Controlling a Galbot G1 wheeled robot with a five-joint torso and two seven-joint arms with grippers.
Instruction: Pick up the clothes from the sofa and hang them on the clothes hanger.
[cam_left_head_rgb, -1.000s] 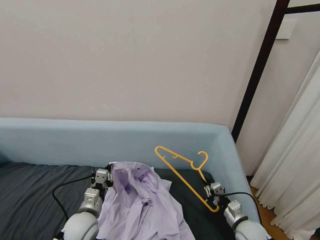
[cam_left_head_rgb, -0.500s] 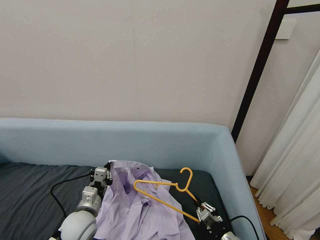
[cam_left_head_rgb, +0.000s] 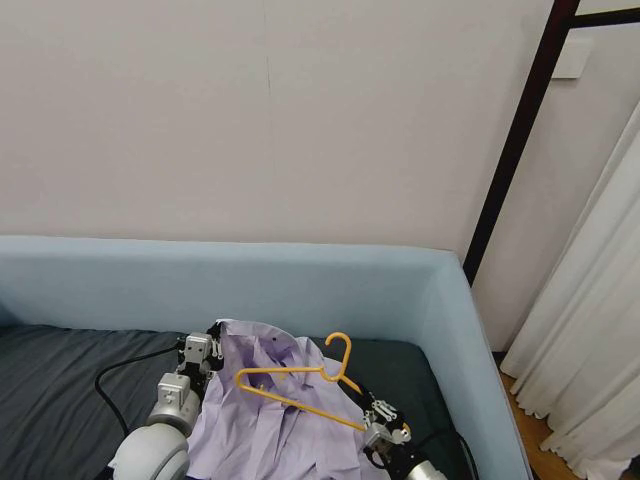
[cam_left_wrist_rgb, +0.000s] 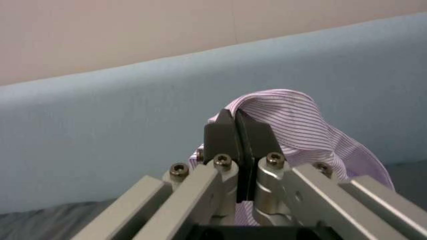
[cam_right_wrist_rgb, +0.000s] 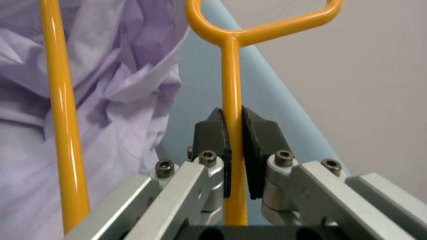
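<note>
Pale blue sofa (cam_left_head_rgb: 300, 285) backing runs across the lower frame beneath a blank wall. At lower left, the left claw (cam_left_head_rgb: 207, 349) is pinched tight on a lilac pinstriped shirt (cam_left_head_rgb: 265, 430), which lies crumpled at lower centre. Just right, the right claw (cam_left_head_rgb: 380, 428) clamps an orange hanger (cam_right_wrist_rgb: 231, 70) that slants over the shirt.

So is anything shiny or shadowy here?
Right wrist view: the orange hanger gleams along its bar, and the purple shirt has dark folds. Left wrist view: bolts on the left gripper glint. Head view: soft, even light on the wall.
</note>
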